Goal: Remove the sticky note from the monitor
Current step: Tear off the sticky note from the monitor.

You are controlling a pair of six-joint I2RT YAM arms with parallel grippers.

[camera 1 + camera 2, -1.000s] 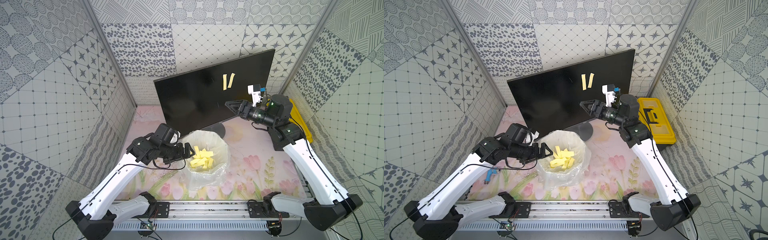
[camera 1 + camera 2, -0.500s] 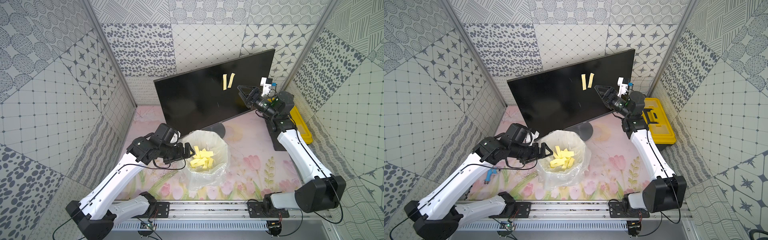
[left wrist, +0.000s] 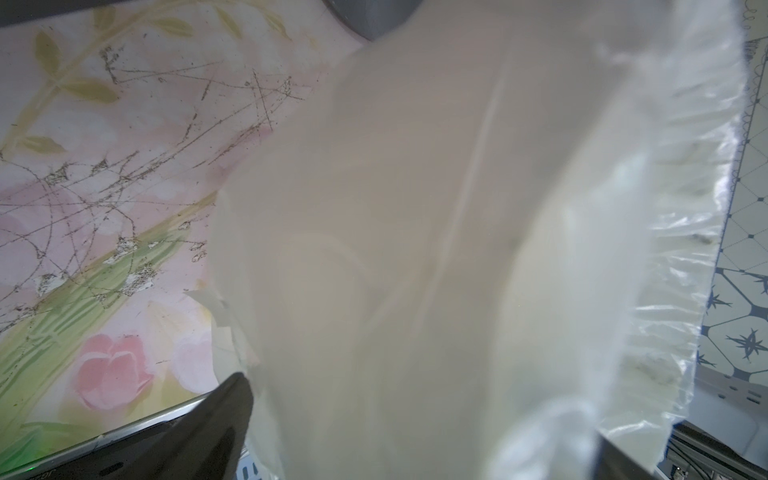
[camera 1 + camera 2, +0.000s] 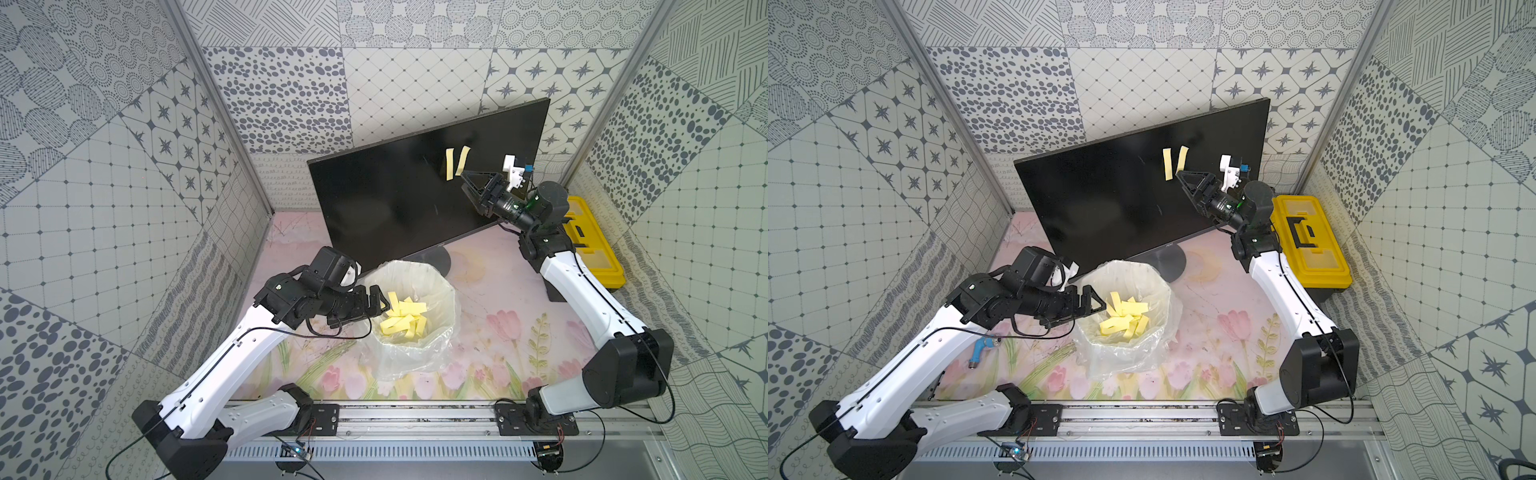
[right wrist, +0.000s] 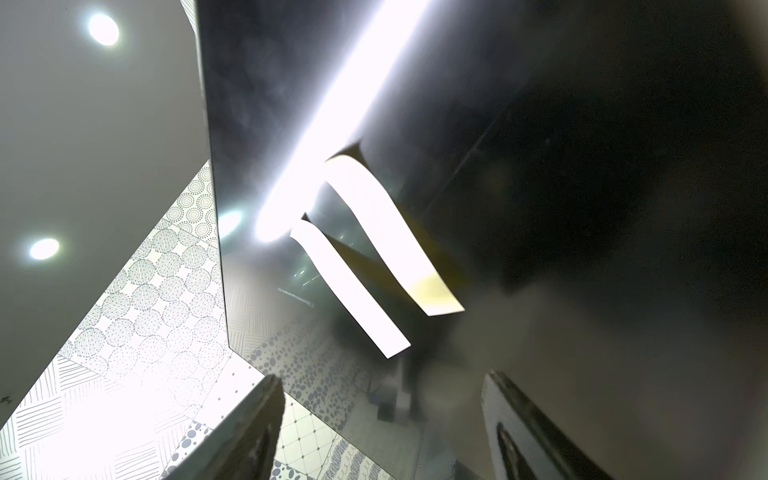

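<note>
Closest to the front, on the pink flowery table mat (image 4: 498,332): a see-through plastic bag (image 4: 451,299), mouth wide, with lots of cut yellow paper strips (image 4: 403,320) lying inside. Looks like the place to drop peeled notes. Black left gripper (image 4: 380,302) at the bag's rim, fingers apart, thin bag wall between them, likely there to hold the mouth wide and steady.

Farther back: a big flat black monitor (image 4: 395,199) on a round dark stand, turned slantwise. Two thin yellow sticky notes (image 4: 449,164) stuck side by side, high on the screen.

Black right gripper (image 4: 464,180) up at the screen, fingers apart, nothing between them, tip just beside the bottom end of the note nearer that arm (image 4: 462,160). Touching or not: cannot tell. Probably aimed low to catch the bottom end, the easy part to pinch. Next, most likely: slip around that end, squeeze, peel away, carry over to the bag.

Beside the right arm, a yellow and black toolbox (image 4: 594,257), out of the way.
</note>
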